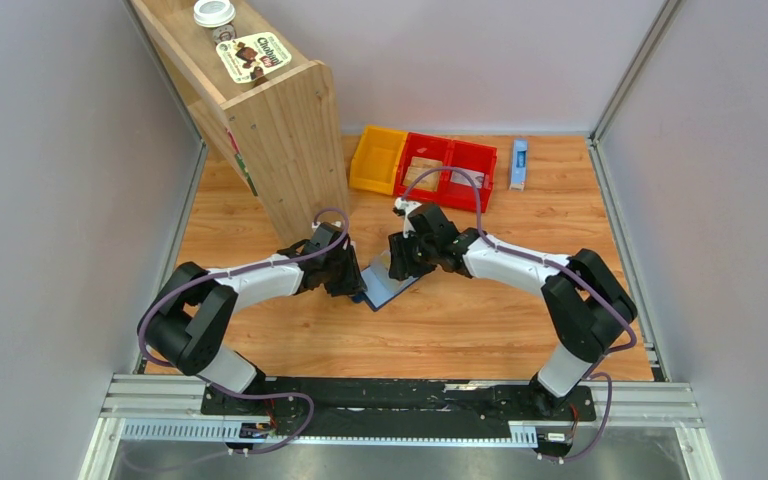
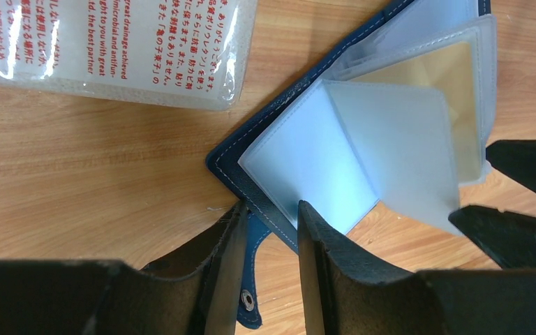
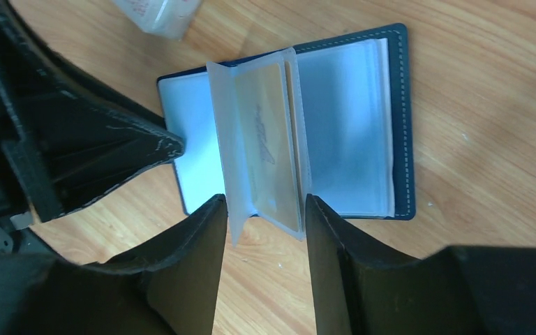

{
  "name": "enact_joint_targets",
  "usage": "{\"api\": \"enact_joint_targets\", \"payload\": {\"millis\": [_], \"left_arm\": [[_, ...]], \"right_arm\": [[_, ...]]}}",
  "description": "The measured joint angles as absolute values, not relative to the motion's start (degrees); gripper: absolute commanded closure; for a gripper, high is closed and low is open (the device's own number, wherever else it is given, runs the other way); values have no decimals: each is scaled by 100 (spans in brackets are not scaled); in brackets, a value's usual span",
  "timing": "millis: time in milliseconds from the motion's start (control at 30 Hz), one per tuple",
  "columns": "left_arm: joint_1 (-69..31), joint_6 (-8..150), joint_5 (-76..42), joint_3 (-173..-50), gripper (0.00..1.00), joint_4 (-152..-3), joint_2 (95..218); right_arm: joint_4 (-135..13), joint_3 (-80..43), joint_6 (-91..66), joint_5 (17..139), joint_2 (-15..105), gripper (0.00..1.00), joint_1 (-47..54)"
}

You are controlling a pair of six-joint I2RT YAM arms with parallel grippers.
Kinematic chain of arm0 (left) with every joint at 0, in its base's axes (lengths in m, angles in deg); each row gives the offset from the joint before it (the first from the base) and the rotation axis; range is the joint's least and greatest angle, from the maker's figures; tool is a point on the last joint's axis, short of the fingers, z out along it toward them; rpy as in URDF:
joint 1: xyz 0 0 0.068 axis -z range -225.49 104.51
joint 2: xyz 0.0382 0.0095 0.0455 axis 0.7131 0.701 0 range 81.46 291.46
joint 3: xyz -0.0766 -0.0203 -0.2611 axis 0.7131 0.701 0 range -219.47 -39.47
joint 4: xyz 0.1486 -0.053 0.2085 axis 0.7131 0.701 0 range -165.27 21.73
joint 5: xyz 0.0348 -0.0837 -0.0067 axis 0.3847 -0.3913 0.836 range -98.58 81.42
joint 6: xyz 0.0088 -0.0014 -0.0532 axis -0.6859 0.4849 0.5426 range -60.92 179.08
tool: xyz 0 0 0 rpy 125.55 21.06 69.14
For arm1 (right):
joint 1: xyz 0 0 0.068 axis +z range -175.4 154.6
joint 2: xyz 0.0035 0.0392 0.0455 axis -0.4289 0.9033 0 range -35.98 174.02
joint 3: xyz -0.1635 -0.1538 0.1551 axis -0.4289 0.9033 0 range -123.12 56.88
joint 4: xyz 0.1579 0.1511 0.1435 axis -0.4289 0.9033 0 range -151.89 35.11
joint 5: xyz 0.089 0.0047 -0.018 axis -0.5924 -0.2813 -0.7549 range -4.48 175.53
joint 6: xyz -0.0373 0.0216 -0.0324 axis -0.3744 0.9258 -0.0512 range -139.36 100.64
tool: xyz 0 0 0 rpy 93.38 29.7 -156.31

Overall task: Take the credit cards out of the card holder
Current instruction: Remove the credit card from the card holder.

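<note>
tall wooden shelf (image 1: pixel 280 130) sits back left on the desk (image 1: pixel 480 320). in front of it the left claw (image 2: pixel 271 206) is down at one corner of the card holder (image 2: pixel 232 166). its jaws are about half open, with one finger outside the navy edge, the other on the pale inner page, and the snap tab (image 2: pixel 252 279) lying in the gap. honestly can't tell if it's pinching anything. a clear packet with red print (image 2: pixel 112 49) lies near that corner, with a strip of bare wood between them. the card holder itself lies open and flat mid-desk between the two claws, with its clear sleeves fanned up from the spine. one tan credit card (image 3: pixel 269 139) sits inside a raised sleeve, and i can't make out any others. the right claw (image 3: pixel 265 201) comes in from the opposite side, jaws roughly half open too, with the end of that raised sleeve between the fingers. it's close on both sides, but can't tell if it's clamped. back right there's a yellow bin (image 1: pixel 375 160), red bins (image 1: pixel 472 158) and a slim blue-and-white box (image 1: pixel 519 163).
</note>
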State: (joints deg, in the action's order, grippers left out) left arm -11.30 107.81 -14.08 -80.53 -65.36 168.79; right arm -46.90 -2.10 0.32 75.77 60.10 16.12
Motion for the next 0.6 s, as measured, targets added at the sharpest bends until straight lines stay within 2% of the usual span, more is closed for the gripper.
{"api": "enact_joint_targets", "payload": {"millis": [233, 400, 600], "left_arm": [[-1130, 10781, -1408, -8053, 59, -6540, 16879], [-1125, 10792, -1390, -8000, 58, -6586, 16831], [-1108, 10848, -1314, -7779, 48, -6630, 16582]], "right_arm": [[-4693, -232, 47, 7424, 5951, 51, 1669], [-4693, -232, 102, 7496, 5951, 62, 1669], [-4699, -229, 181, 7679, 5972, 65, 1634]]}}
